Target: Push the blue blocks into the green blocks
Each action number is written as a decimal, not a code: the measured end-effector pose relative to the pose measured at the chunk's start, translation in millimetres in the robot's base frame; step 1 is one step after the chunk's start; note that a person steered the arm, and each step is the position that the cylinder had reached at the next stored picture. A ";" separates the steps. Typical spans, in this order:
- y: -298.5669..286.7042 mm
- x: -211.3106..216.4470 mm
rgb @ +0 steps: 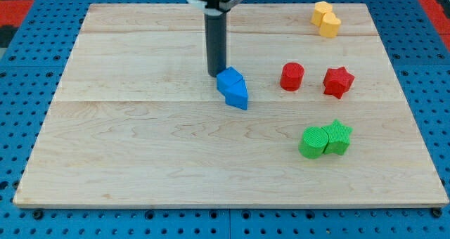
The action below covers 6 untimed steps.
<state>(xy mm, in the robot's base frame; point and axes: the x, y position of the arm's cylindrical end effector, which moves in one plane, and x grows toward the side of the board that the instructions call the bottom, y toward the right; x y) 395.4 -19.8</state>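
Observation:
Two blue blocks sit touching near the board's middle: a blue cube (pixel 228 79) and a blue wedge-like block (pixel 237 96) just below and right of it. My tip (pixel 216 73) stands right at the cube's upper left, touching or nearly touching it. Two green blocks sit together at the lower right: a green cylinder (pixel 313 142) and a green star (pixel 338 136), touching each other. The blue pair lies up and to the left of the green pair, well apart from it.
A red cylinder (pixel 292 76) and a red star (pixel 338 81) lie right of the blue blocks, above the green pair. Two yellow blocks (pixel 326 19) sit touching at the top right. The wooden board (pixel 140 147) rests on a blue pegboard.

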 end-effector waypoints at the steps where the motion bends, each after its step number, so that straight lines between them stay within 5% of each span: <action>1: 15.0 27.3; 3: 39.9 87.0; 6: 45.5 74.3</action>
<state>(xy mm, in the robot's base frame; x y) 469.7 25.7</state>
